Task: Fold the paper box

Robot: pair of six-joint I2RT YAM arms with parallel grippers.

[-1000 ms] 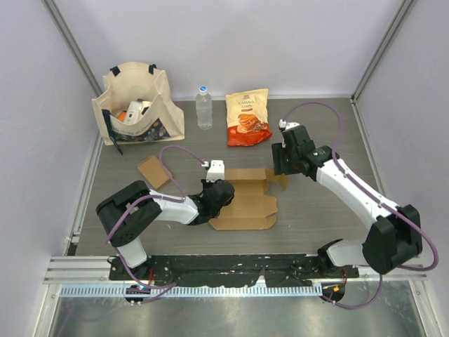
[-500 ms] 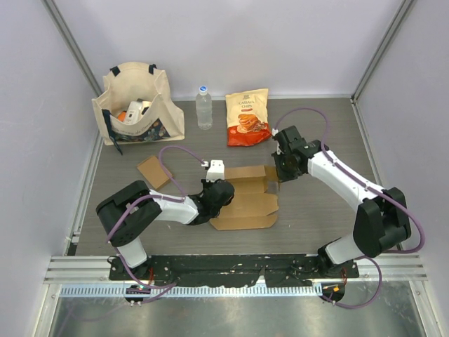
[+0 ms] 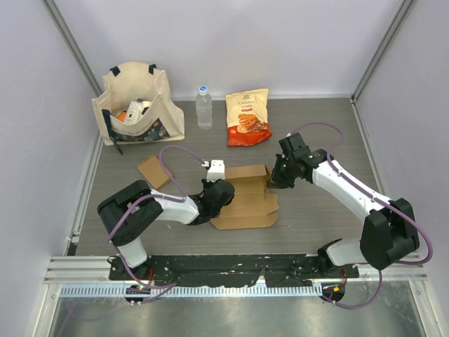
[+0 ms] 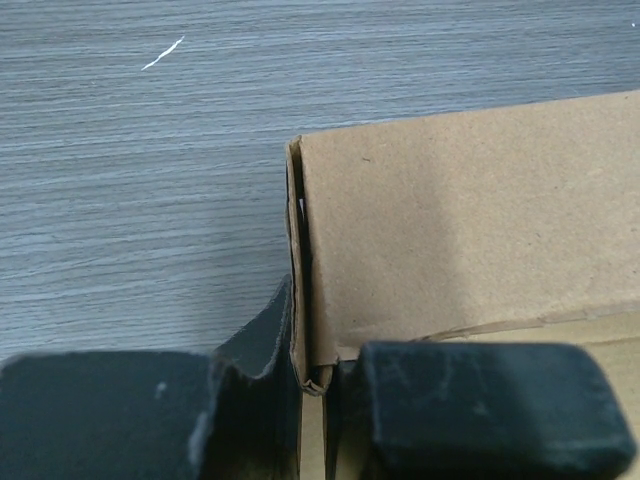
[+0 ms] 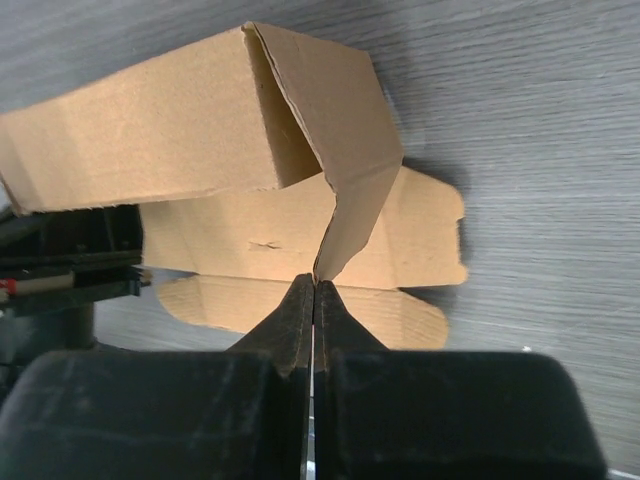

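my right pincer is closed on the raised end flap of the box; my left pincer clamps its opposite wall. the box lies mid-counter between them. chip bag, bottle and tote bag stand well behind.

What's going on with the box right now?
Both arms are on the paper box, which lies partly folded in the middle of the table. The left tool pinches the box's left side wall near a corner and holds that end down. The right tool is shut on the edge of the end flap on the right, which stands raised off the table. The box is not yet closed up.
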